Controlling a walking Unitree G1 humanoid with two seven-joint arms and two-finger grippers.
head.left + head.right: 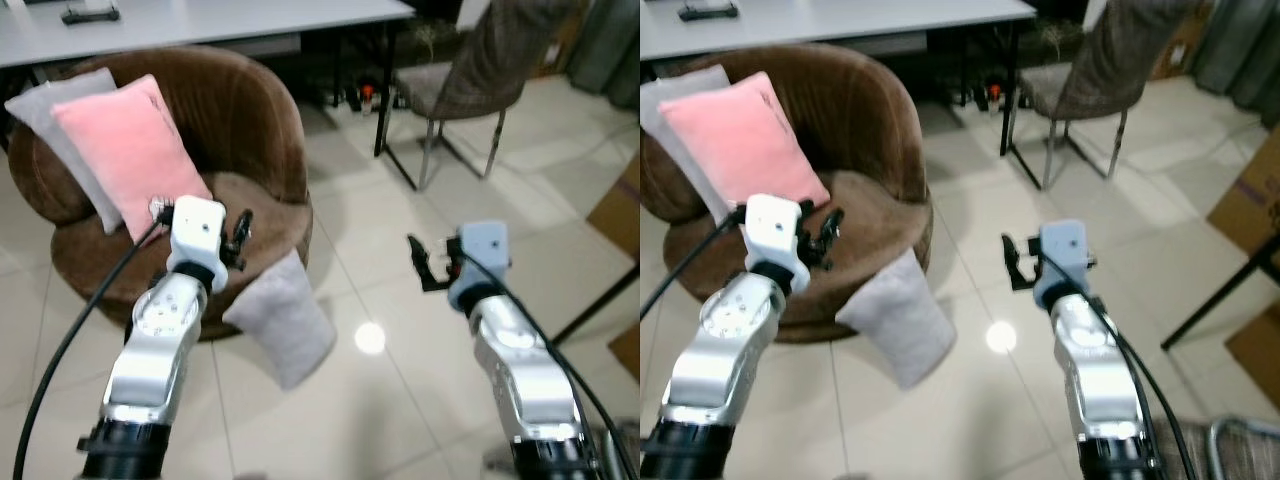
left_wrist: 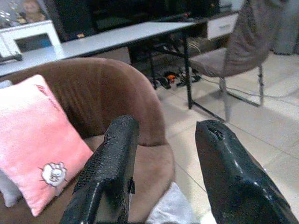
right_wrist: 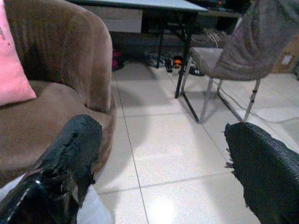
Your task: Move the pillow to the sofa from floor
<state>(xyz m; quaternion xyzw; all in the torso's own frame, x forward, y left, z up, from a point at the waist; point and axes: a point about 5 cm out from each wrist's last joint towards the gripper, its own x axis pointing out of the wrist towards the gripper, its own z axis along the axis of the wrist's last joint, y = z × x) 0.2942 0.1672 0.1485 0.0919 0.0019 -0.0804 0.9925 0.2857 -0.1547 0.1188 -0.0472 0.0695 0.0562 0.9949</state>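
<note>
A light grey pillow (image 1: pixel 285 320) stands on the tiled floor and leans against the front of a round brown sofa chair (image 1: pixel 265 120). On the seat, a pink pillow (image 1: pixel 130 150) rests in front of another grey pillow (image 1: pixel 45 105). My left gripper (image 1: pixel 240 235) hovers open over the seat's front edge, just above the floor pillow's top left. To that pillow's right, my right gripper (image 1: pixel 420 262) is open above the floor. In the left wrist view the fingers (image 2: pixel 110 172) stand apart, with the pillow's (image 2: pixel 173 210) corner below them.
A long grey table (image 1: pixel 220 20) stands behind the sofa chair. At the back right is a grey chair (image 1: pixel 470 75) on thin metal legs, with shoes and cables under the table beside it. Cardboard boxes (image 1: pixel 620 210) sit at the far right. Open tile lies in front.
</note>
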